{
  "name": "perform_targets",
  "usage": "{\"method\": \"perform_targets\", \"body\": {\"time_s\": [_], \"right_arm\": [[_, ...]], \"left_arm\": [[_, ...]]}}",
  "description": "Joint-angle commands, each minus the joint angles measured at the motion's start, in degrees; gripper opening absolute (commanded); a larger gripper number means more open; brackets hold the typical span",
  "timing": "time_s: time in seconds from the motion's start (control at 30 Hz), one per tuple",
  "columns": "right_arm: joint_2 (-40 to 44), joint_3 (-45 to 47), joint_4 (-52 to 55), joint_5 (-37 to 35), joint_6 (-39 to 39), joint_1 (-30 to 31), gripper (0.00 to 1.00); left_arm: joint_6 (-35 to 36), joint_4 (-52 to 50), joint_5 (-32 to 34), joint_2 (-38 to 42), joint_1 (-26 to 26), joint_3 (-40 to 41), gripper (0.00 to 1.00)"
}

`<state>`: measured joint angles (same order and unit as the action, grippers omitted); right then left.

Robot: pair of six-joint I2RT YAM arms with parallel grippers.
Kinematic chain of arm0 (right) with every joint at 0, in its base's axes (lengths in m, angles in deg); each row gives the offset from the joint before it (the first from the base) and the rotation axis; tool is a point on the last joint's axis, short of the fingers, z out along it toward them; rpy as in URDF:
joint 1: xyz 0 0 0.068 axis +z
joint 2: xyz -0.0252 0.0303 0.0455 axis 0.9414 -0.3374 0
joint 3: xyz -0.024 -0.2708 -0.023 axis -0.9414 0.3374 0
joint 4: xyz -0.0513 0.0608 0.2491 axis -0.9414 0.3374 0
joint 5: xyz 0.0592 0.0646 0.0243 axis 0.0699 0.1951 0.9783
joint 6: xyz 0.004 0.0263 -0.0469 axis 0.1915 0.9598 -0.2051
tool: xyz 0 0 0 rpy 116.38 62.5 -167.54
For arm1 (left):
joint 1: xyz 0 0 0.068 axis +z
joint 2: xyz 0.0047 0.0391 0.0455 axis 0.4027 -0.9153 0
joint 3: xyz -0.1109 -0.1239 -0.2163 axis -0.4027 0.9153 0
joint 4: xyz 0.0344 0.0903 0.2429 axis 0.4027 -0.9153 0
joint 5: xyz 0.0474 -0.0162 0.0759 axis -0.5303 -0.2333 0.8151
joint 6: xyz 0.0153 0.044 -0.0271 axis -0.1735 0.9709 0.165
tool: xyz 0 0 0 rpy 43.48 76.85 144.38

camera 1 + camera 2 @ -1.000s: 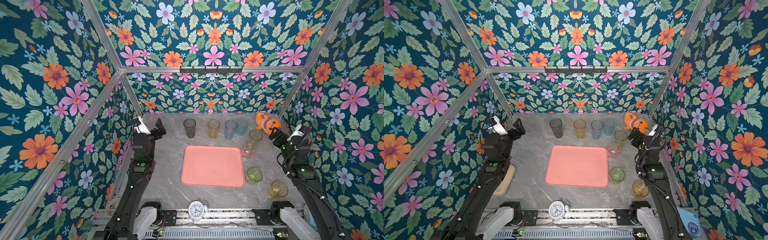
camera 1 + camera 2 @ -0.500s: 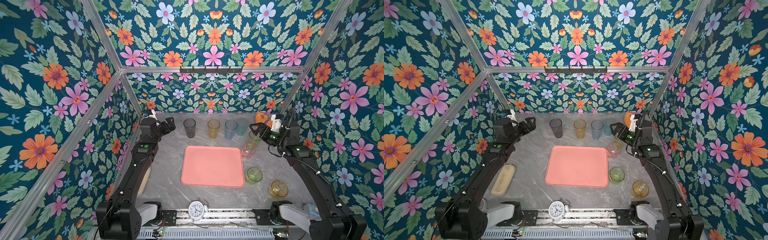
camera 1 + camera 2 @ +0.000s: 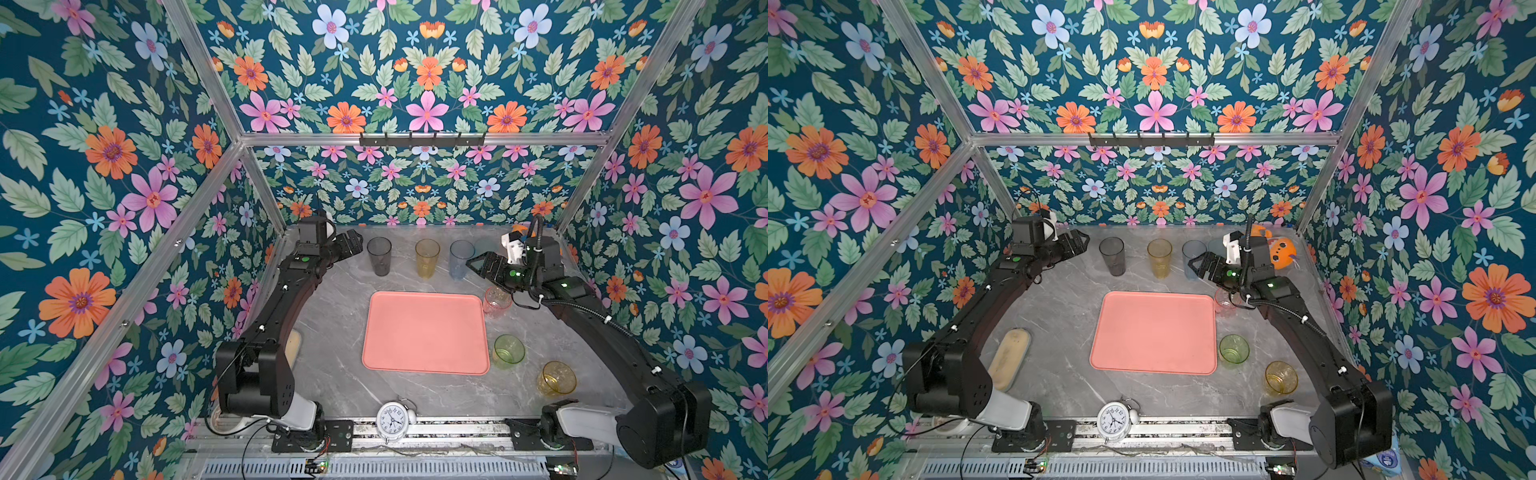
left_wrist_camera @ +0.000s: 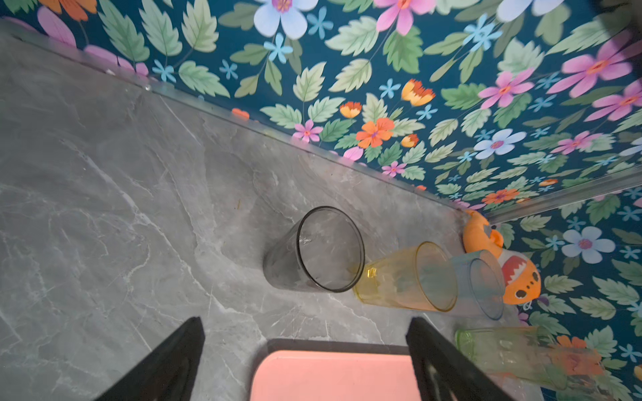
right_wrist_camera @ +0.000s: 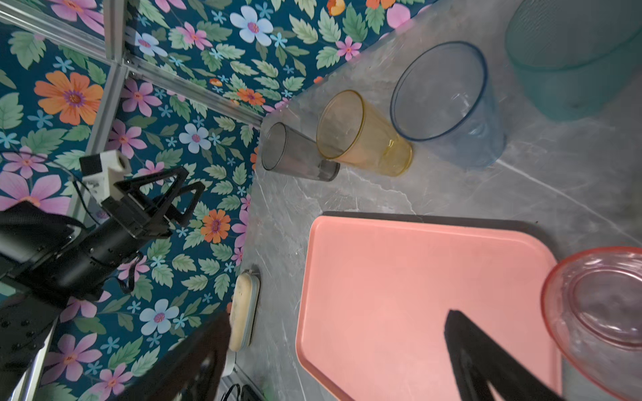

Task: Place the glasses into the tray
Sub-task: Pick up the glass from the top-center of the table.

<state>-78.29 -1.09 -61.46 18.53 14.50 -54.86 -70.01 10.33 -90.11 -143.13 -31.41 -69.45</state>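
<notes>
Tumbler of tall see-through grey plastic (image 4: 312, 251) ahead of the left gripper (image 4: 304, 321), jaws apart as on the right gripper (image 5: 337, 317), looks light and slippery: pinch its middle gently.

The grey marble table (image 3: 332, 374) carries the tray (image 3: 424, 332). Beyond the tray stand a grey tumbler (image 3: 379, 256), amber tumbler (image 3: 427, 257) and blue tumbler (image 3: 461, 259). To its right are a pink glass (image 3: 496, 302), green glass (image 3: 508, 351) and yellow glass (image 3: 556, 378). To its left is a beige case (image 3: 1010, 357).
</notes>
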Motion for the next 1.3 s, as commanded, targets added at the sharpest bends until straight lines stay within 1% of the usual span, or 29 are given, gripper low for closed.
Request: {"method": "perform_targets", "body": {"time_s": [0.0, 0.07, 0.17, 0.37, 0.53, 0.7, 0.87, 1.13, 1.27], "right_arm": [[-1.9, -0.9, -1.5, 0.0, 0.3, 2.5, 0.96], [-3.4, -1.5, -0.8, -1.3, -0.7, 4.6, 0.96], [-5.6, -2.7, 0.4, -2.4, -2.0, 7.3, 0.95], [-9.4, -5.2, 2.3, -4.9, -3.6, 11.6, 0.94], [-11.7, -7.1, 4.2, -7.2, -5.4, 14.1, 0.93], [-12.5, -7.0, 4.2, -7.5, -5.8, 15.1, 0.92], [-12.8, -6.6, 4.2, -7.4, -5.9, 15.2, 0.92], [-12.9, -5.8, 4.7, -8.1, -6.1, 15.2, 0.92], [-12.5, -5.3, 4.7, -8.4, -6.1, 15.2, 0.91]], "left_arm": [[1.9, -4.5, -1.0, -3.7, 0.0, -3.3, 0.89], [2.4, -6.3, -0.8, -6.6, 0.0, -6.0, 0.85], [3.1, -8.7, 0.6, -10.3, -0.1, -9.4, 0.83], [6.0, -14.2, 8.8, -16.9, -2.6, -17.2, 0.8], [7.6, -17.8, 13.0, -22.2, -4.9, -23.1, 0.74], [8.2, -19.5, 16.1, -26.0, -6.4, -26.8, 0.65], [8.4, -20.0, 14.9, -29.0, -6.8, -28.9, 0.53], [8.6, -20.1, 13.9, -31.1, -7.0, -30.6, 0.4], [8.9, -20.4, 13.7, -32.7, -7.0, -31.9, 0.29]]}}
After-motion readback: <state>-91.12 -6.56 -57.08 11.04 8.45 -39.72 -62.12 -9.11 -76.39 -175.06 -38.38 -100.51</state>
